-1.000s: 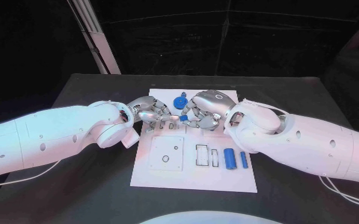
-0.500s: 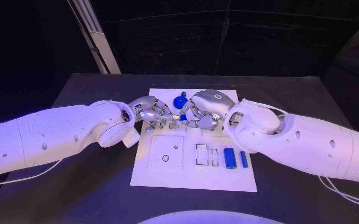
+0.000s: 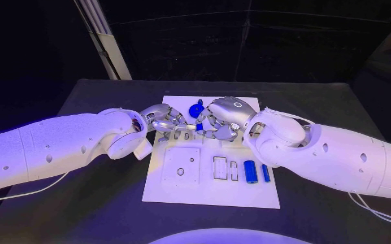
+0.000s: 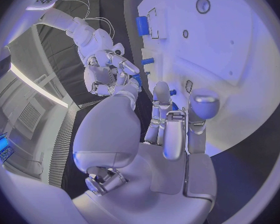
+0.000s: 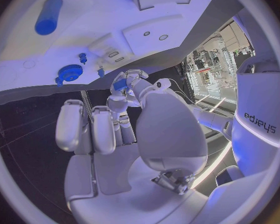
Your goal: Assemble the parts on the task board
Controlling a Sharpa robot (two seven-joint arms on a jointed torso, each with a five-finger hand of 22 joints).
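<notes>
The white task board [image 3: 210, 190] lies in the middle of the black table. Over its far end my two hands meet fingertip to fingertip. A small blue part [image 3: 199, 126] sits between them, well above the board. My right hand [image 3: 221, 118] pinches it, and fingers of my left hand [image 3: 165, 121] close on it from the other side. The same part [image 4: 135, 78] shows between the right hand [image 4: 106, 68] and my left thumb; in the right wrist view the part [image 5: 119, 84] sits against the left hand [image 5: 132, 90]. A blue gear [image 3: 196, 110] stands just behind the hands.
Two blue cylinders [image 3: 251, 171] [image 3: 265, 173] lie side by side on the board's right part, next to rectangular slots [image 3: 220, 168]. A square plate with a round hole [image 3: 181, 166] is on the near left. Small blue pegs [image 5: 82, 57] stand by the gear [image 5: 70, 72].
My left hand's fingers have stayed at the small blue part. The right hand and the part have barely moved.
</notes>
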